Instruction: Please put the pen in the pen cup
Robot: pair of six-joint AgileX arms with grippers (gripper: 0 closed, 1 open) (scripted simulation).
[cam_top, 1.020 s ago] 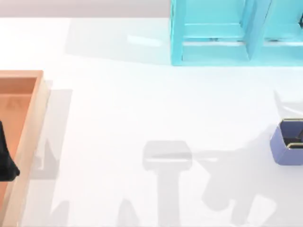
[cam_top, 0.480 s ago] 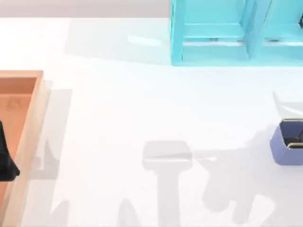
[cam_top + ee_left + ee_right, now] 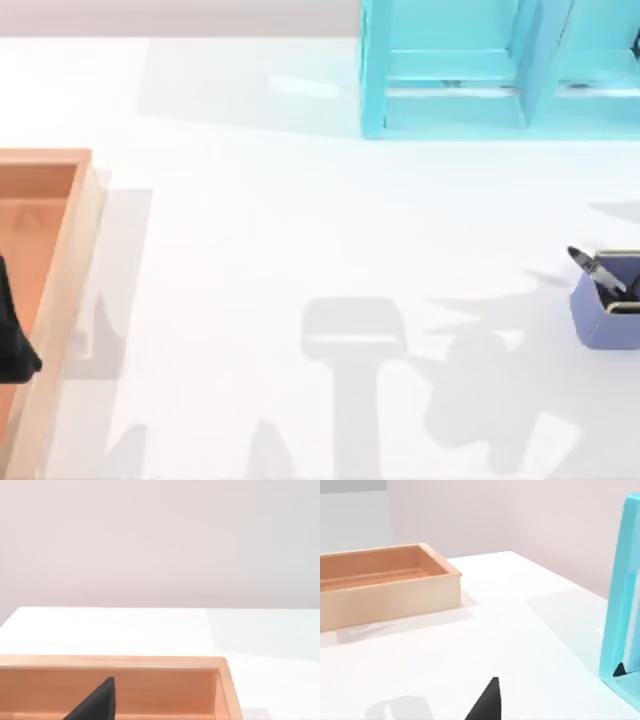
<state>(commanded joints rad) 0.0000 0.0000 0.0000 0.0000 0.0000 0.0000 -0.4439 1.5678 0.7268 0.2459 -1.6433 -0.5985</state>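
Since the earlier frames, the pen (image 3: 598, 270) has come into sight in the top view: it now stands tilted in the pen cup (image 3: 604, 315), its upper end leaning out over the cup's left rim and its lower end inside the dark interior. Pen cup: at the right edge of the white table (image 3: 300, 250), well apart from the other items. Turquoise shelf organizer (image 3: 450, 70): along the table's far side, right of centre. Orange wooden tray (image 3: 60, 270): at the left edge of the table. Left arm: parked over the tray, one dark finger tip (image 3: 95, 705) seen in the left wrist view; whether its fingers are open or closed cannot be told. Right arm: one dark finger tip (image 3: 487, 702) seen above the table in the right wrist view; its opening likewise cannot be told.
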